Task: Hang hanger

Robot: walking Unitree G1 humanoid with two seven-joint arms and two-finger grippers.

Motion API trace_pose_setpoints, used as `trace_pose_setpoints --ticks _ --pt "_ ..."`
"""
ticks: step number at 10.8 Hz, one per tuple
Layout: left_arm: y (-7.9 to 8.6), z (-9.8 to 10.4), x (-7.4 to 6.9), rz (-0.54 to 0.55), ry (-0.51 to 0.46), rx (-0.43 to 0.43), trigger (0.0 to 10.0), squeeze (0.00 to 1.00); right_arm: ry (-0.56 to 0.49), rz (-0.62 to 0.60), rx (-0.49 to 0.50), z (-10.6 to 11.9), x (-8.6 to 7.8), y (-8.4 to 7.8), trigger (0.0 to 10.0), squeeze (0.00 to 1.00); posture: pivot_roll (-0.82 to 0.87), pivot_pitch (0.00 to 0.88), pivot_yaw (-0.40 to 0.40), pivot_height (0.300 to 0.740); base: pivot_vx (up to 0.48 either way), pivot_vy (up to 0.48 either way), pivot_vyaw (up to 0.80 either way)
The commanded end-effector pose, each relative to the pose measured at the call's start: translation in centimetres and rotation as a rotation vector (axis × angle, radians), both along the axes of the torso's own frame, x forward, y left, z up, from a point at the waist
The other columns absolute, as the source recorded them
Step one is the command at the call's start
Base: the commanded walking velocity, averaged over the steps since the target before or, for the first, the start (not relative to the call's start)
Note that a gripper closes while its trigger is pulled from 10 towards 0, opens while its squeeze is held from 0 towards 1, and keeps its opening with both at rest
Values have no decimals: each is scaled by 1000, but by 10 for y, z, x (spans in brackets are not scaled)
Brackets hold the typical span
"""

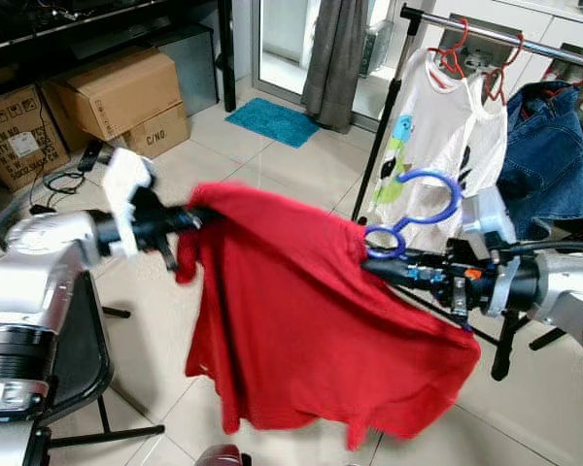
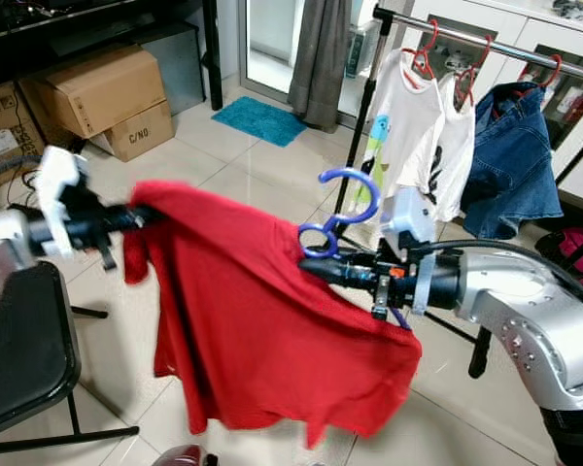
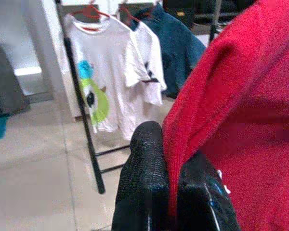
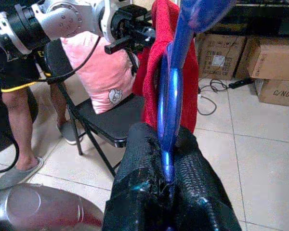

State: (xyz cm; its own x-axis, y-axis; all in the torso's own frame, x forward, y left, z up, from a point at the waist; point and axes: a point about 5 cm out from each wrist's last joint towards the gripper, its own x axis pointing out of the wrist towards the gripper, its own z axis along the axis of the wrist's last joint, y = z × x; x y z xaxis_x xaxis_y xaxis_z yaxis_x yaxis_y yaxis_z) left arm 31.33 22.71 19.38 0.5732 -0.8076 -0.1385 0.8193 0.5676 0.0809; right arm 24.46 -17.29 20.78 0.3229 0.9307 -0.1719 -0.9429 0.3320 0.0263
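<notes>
A red shirt (image 1: 301, 311) is held stretched in the air between the two arms; one shoulder of it is pinched tight in the closed left hand (image 1: 189, 221); the blue hanger (image 1: 418, 209), threaded through the shirt's collar, is clamped at its neck by the closed right hand (image 1: 394, 270); the clothes rack (image 1: 505, 39), hung with white shirts (image 1: 437, 136) and a denim jacket (image 1: 544, 146), is seen just beyond the hanger's hook.

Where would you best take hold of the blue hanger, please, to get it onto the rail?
Probably by its neck, just below the hook, where the right hand already pinches the blue hanger. Coming from the side away from the rail leaves the upright open hook free to go over it; the red shirt hides the hanger's arms.
</notes>
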Motion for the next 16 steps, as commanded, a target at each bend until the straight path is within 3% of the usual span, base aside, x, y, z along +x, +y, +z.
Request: trace_pose_setpoints --ticks 1,2,6,8,12,16 --pt "5 3 0 33 -20 -35 0 0 -30 5 8 10 0 -2 10000 0 24 6 -45 740 0 0 0" --pt "16 9 -3 97 -34 -128 0 0 -31 -17 12 9 1 -4 10000 0 24 8 -39 740 0 0 0" --pt "45 0 -16 336 -54 -321 0 0 -27 -64 29 9 3 -13 10000 0 32 18 -36 740 0 0 0" --pt "52 -9 -24 410 -30 -348 0 0 -32 -84 28 10 5 -17 10000 0 31 19 -33 740 0 0 0" --pt "49 -32 -41 483 33 -342 0 0 -56 -179 17 11 12 -30 10000 0 29 16 -32 740 0 0 0" --pt "59 -41 -55 607 39 -375 0 0 -76 -237 12 13 17 -40 10000 0 29 3 -37 740 0 0 0"
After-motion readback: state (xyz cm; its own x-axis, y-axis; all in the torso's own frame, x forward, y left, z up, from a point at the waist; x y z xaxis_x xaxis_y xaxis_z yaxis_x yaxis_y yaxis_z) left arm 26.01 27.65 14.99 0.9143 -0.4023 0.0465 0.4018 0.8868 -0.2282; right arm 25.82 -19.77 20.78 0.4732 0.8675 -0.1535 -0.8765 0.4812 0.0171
